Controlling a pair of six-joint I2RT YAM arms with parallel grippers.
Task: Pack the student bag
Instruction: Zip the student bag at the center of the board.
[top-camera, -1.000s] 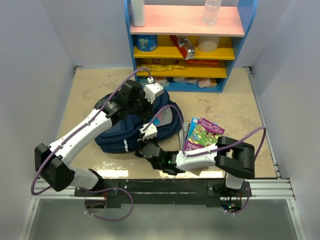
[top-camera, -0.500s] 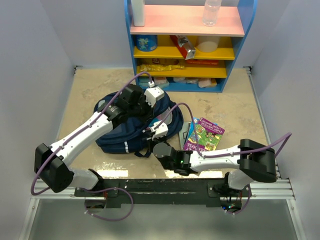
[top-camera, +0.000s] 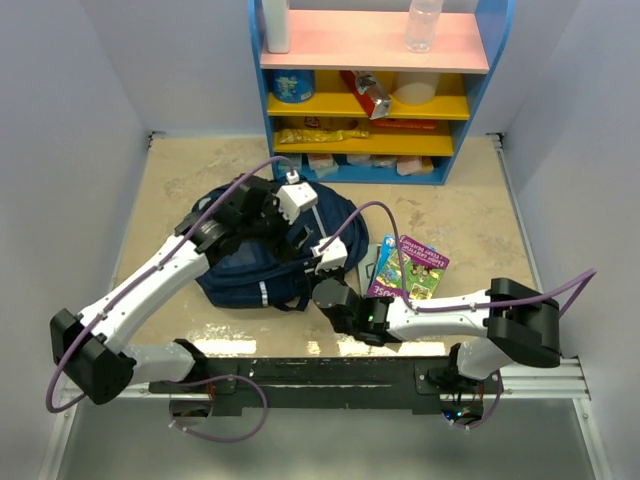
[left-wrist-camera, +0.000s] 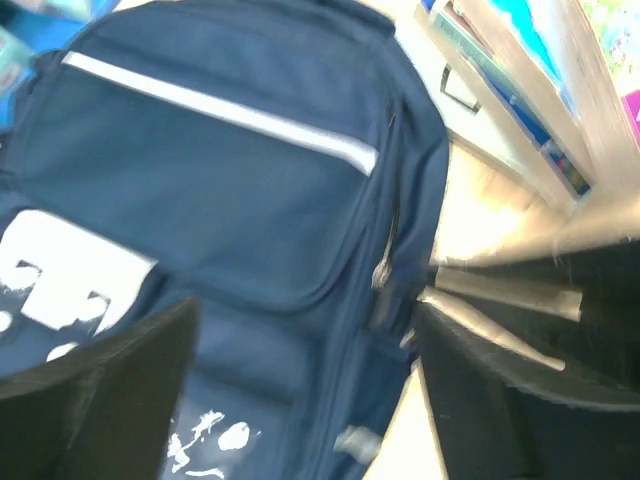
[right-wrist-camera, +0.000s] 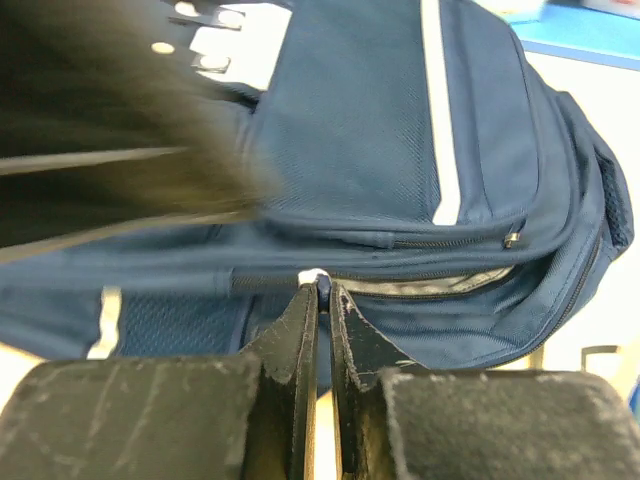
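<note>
The student bag (top-camera: 255, 262) is a navy backpack that lies flat on the table left of centre, with a white logo (left-wrist-camera: 60, 280) and a light stripe (left-wrist-camera: 220, 110). My left gripper (top-camera: 300, 205) hovers over its upper part. In the left wrist view its fingers (left-wrist-camera: 110, 390) stand wide apart and hold nothing. My right gripper (top-camera: 325, 250) is at the bag's right edge, shut on a small zipper pull (right-wrist-camera: 320, 279). Right of the pull the zipper gapes slightly and shows grey lining (right-wrist-camera: 430, 283).
Colourful booklets (top-camera: 408, 268) lie on the table just right of the bag, also seen in the left wrist view (left-wrist-camera: 520, 90). A blue, yellow and pink shelf (top-camera: 375, 90) with bottles and packets stands at the back. White walls close in both sides.
My left gripper has let go of the bag and opened wide, shifting slightly toward me. My right gripper has moved to the right along the bag's edge, still shut on the pull.
</note>
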